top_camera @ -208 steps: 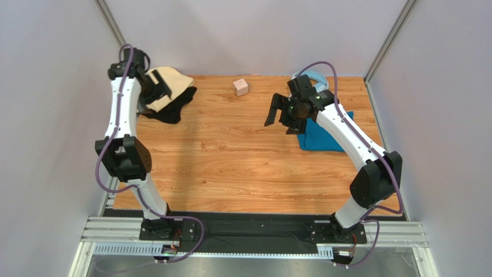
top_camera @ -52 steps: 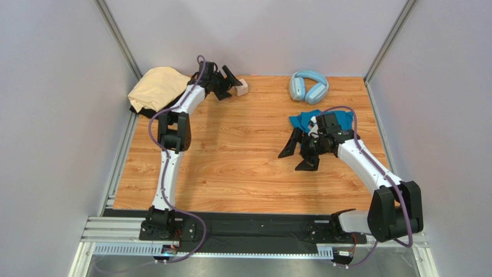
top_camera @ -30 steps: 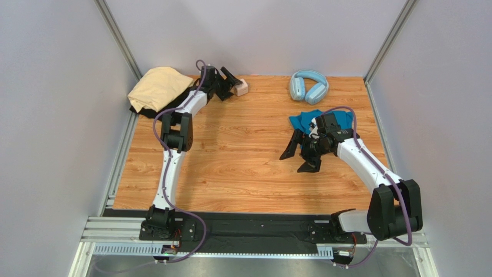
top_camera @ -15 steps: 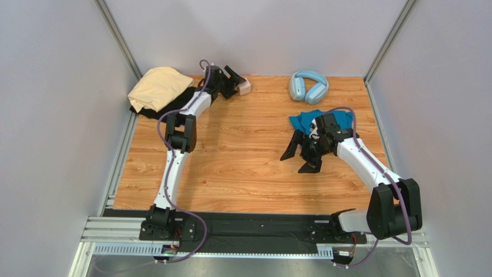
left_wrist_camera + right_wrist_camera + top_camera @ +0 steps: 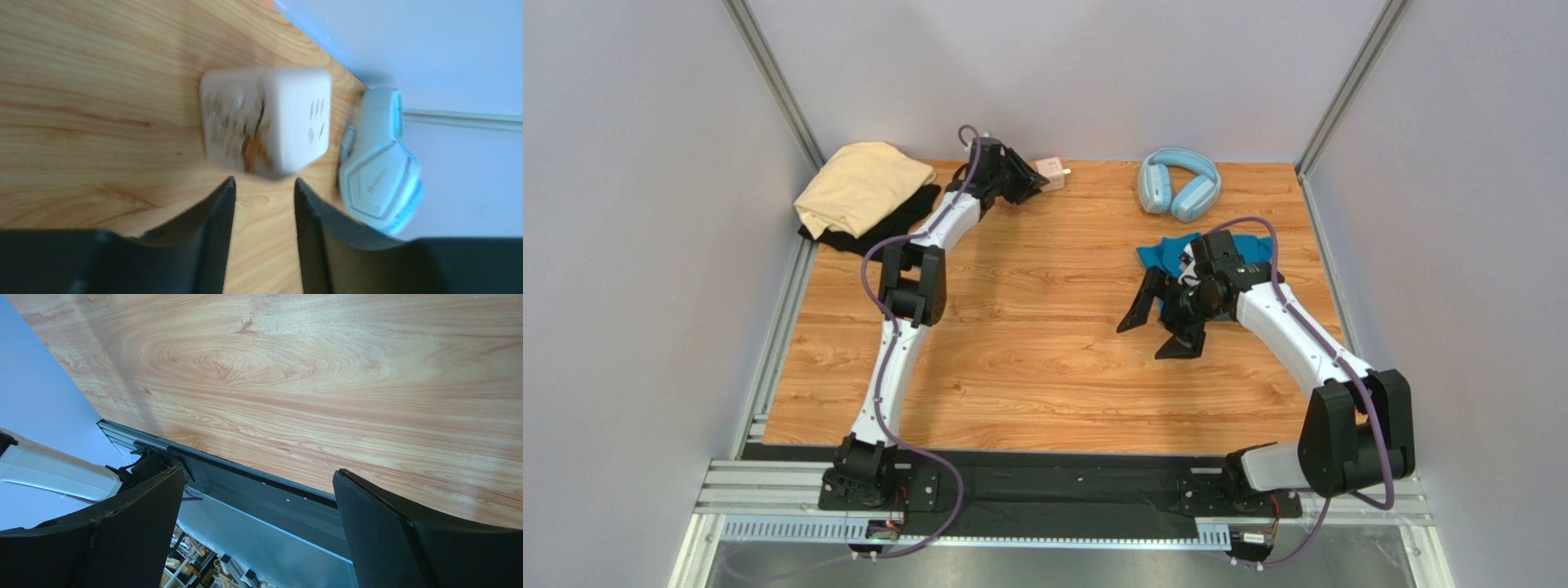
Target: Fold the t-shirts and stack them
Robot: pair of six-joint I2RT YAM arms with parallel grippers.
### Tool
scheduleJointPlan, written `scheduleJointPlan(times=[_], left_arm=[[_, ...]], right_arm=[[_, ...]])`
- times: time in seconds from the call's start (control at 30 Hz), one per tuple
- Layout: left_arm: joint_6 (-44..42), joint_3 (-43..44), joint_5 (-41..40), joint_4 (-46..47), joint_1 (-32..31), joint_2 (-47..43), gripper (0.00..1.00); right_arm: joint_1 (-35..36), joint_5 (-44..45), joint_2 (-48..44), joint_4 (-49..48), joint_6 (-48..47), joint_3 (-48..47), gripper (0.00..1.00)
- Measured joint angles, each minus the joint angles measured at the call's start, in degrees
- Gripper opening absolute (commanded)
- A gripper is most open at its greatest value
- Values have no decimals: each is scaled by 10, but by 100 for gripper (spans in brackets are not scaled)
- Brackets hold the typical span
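Observation:
The cream-yellow t-shirt [image 5: 857, 184] lies bunched in the far left corner on top of the black t-shirt [image 5: 891, 224]. The teal t-shirt [image 5: 1165, 254] lies crumpled at the right, partly hidden by my right arm. My left gripper [image 5: 1028, 180] reaches far back; its narrowed jaws hold nothing, with bare wood between the fingertips [image 5: 226, 187]. A small pink cube [image 5: 267, 122] sits just beyond the tips of the left gripper [image 5: 262, 182]. My right gripper [image 5: 1151, 333] hovers wide open over bare table, left of the teal shirt, and in the wrist view the right gripper [image 5: 258, 473] has nothing between its fingers.
The pink cube [image 5: 1051, 168] stands close to the back wall. Light-blue headphones [image 5: 1179, 184] lie at the back right, and in the left wrist view the headphones [image 5: 380, 177] are just past the cube. Walls enclose the table on three sides.
My left gripper's jaws have narrowed and it has pushed farther back and right. The pink cube has slid toward the back wall. The right arm has barely moved.

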State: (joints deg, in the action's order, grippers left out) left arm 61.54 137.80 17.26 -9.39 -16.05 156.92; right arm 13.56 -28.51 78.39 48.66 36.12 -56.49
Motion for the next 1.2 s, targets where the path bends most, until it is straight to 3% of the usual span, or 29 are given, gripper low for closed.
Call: scheduleJointPlan(times=[0.07, 0.23, 0.27, 0.37, 0.4, 0.53, 0.6, 0.73, 0.93, 1.03, 1.2], left_arm=[[-16, -3, -2, -17, 0, -6, 22], [-33, -52, 6, -38, 0, -17, 8], [-41, -60, 4, -42, 0, -25, 8], [-57, -88, 3, -59, -1, -47, 24], [-63, -99, 3, -59, -1, -55, 34], [-81, -135, -2, -67, -1, -89, 40], [-85, -152, -8, -70, -1, -104, 52], [-91, -168, -28, -73, -1, -123, 54], [-86, -115, -31, -97, -1, -115, 60], [-83, -113, -23, -95, -1, -117, 60], [-100, -198, -11, -117, -3, -157, 60]], right_arm=[[0, 0, 3, -1, 0, -4, 100], [0, 0, 3, -1, 0, -5, 100], [0, -1, 3, -2, 0, -5, 100], [0, -1, 3, -5, 0, -5, 100], [0, -1, 3, -7, 0, -5, 100], [0, -1, 7, -12, 0, -9, 100], [0, -1, 13, -15, -2, -13, 100], [0, -1, 14, -18, -3, -14, 100], [0, 20, 18, -3, -31, -28, 100], [-3, 49, 43, 11, -57, -71, 100], [-35, 90, 133, 21, -82, -202, 100]])
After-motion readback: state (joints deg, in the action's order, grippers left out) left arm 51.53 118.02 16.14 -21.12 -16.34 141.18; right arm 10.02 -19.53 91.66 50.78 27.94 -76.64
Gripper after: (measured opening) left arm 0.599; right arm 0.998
